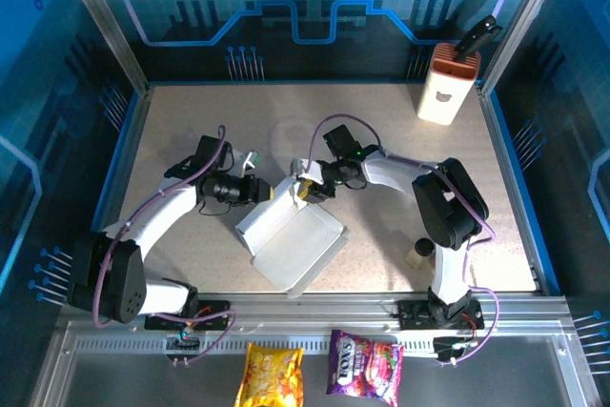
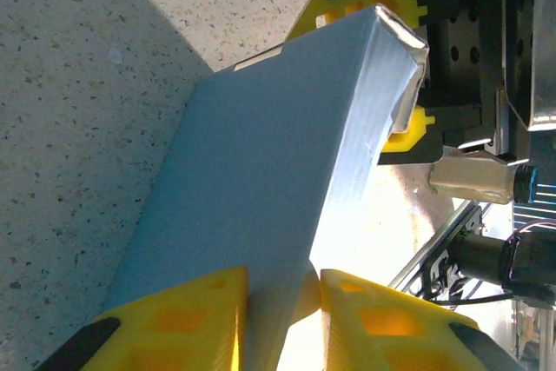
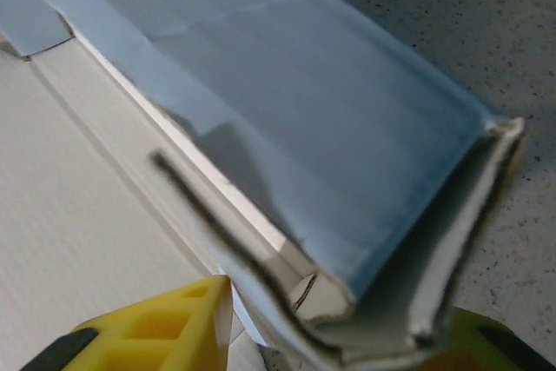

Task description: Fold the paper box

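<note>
Left claw [image 1: 263, 190] pinches the box [image 1: 295, 240] by its raised back wall and right claw is still closing on it, in the middle of the table [image 1: 172, 140]. I think one wall is done; the other sides are left to fold.

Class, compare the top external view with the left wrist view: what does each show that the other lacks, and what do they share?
Top external adds the layout: the white-and-orange container at the far right corner, two snack packets in front of the table. Left wrist adds close detail: the left gripper clamping a wall of the paper box, and its crumpled far corner. Both show the box held by the left gripper, with the right gripper still open around its corner.
</note>
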